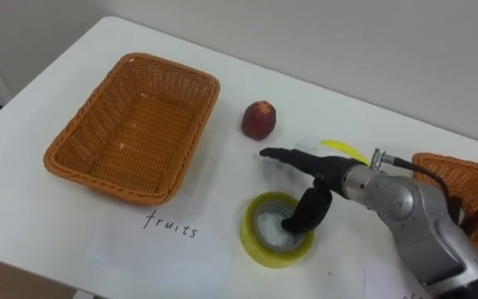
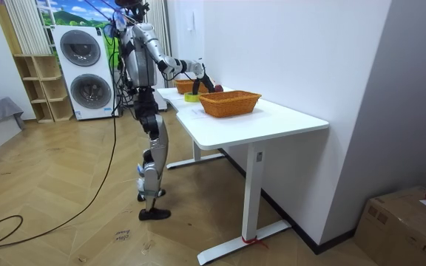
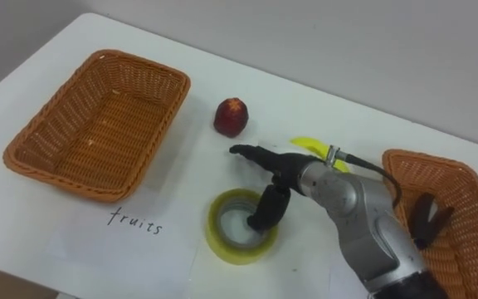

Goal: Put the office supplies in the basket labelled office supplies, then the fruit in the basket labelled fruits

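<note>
Tape roll (image 1: 256, 249), yellow, lay flat on the white table (image 1: 23, 216) in front of the robot, near the handwritten paper label (image 1: 171, 224) and between the two baskets. The right hand (image 1: 318, 170) came in from the right side and hovered over it, thumb (image 1: 305, 212) hooked down into the roll's hollow centre and fingers (image 1: 276, 154) stretched straight out past the far rim toward the red fruit (image 1: 258, 120). Nothing was clamped; the hand was spread wide with the roll's wall lying between thumb and fingers, so it looked like a set-up for pinching that wall, which is likely the only easy grip on a flat ring. The red fruit stood on the bare table just beyond the fingertips and just to the right of the labelled fruit basket (image 1: 106, 108), which held nothing, so the fruit was not sorted yet. A yellow item (image 1: 344, 149) showed behind the wrist, mostly hidden, so I could not tell what it was. The second basket (image 1: 463, 170) sat at the right edge by the arm with a dark object (image 3: 428, 218) in it, unclear what. Judging by the task, the roll belonged in that right basket, a short carry. In the room view the robot stood upright at the long left side of the table, its arm stretched out over it.
</note>
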